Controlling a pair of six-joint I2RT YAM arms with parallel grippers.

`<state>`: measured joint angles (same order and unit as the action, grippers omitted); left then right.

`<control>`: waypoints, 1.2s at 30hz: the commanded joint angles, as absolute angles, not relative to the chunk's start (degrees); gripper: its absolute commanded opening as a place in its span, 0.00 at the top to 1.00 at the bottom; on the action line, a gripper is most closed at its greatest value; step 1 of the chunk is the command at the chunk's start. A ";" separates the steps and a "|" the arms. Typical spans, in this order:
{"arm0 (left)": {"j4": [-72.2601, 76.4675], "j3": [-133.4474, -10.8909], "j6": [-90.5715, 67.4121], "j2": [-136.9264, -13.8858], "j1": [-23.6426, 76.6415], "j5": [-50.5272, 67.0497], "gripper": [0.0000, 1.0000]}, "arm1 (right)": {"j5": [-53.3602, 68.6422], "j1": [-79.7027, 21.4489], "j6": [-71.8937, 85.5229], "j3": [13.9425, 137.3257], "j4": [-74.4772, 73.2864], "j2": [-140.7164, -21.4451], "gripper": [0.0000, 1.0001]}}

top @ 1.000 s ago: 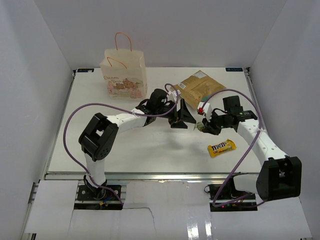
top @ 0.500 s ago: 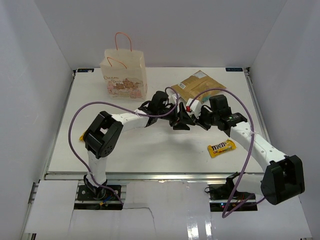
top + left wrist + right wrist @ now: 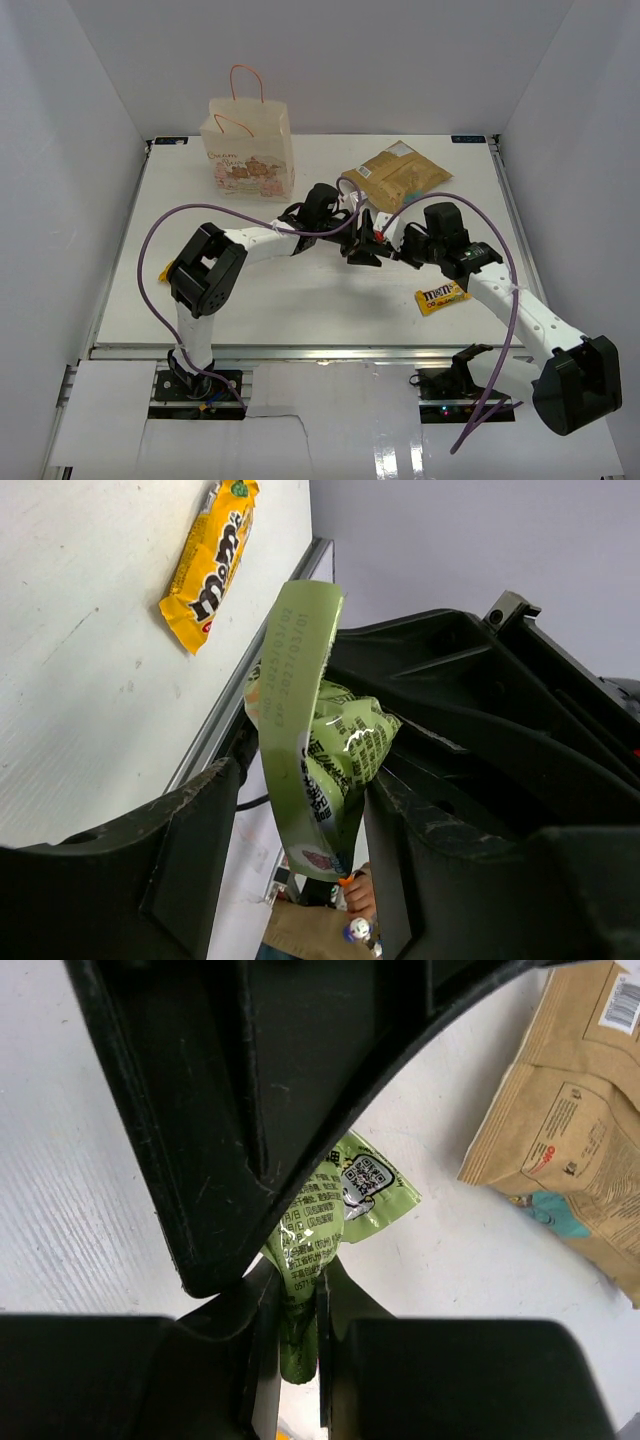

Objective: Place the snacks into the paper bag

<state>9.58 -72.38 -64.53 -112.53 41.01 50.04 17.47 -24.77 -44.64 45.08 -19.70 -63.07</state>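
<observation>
The small green packet (image 3: 330,1210) hangs in the air above the middle of the table (image 3: 300,300), caught between the two arms. The right gripper (image 3: 298,1300) has its jaws pressed tight on the packet's lower seam. The left gripper (image 3: 300,780) faces it from the other side, jaws standing partly apart with the packet's upper seam and puffed body between them. They don't really bite on it but only stand around it.

Just behind the meeting grippers the tan pouch (image 3: 397,174) lies flat on the table. The yellow M&M's packet (image 3: 442,296) lies nearer the front edge, beside the right arm. The paper bag (image 3: 248,152) stands upright at the back left, well apart from the packet, handles up.
</observation>
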 commanded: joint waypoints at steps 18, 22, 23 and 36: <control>12.48 -68.38 -60.03 -109.16 41.57 56.16 0.92 | 33.66 -26.45 -70.05 42.89 -23.12 -61.70 0.87; 12.57 -66.89 -57.93 -107.58 41.75 55.11 1.00 | 33.75 -26.72 -69.53 43.86 -23.38 -61.61 0.70; 12.57 -66.28 -57.31 -107.06 41.66 54.59 1.00 | 33.31 -26.63 -68.83 44.12 -23.20 -61.26 0.62; -17.39 -75.05 -32.88 -98.36 36.66 35.08 1.00 | 30.06 -22.16 -49.85 47.10 -25.74 -54.41 0.29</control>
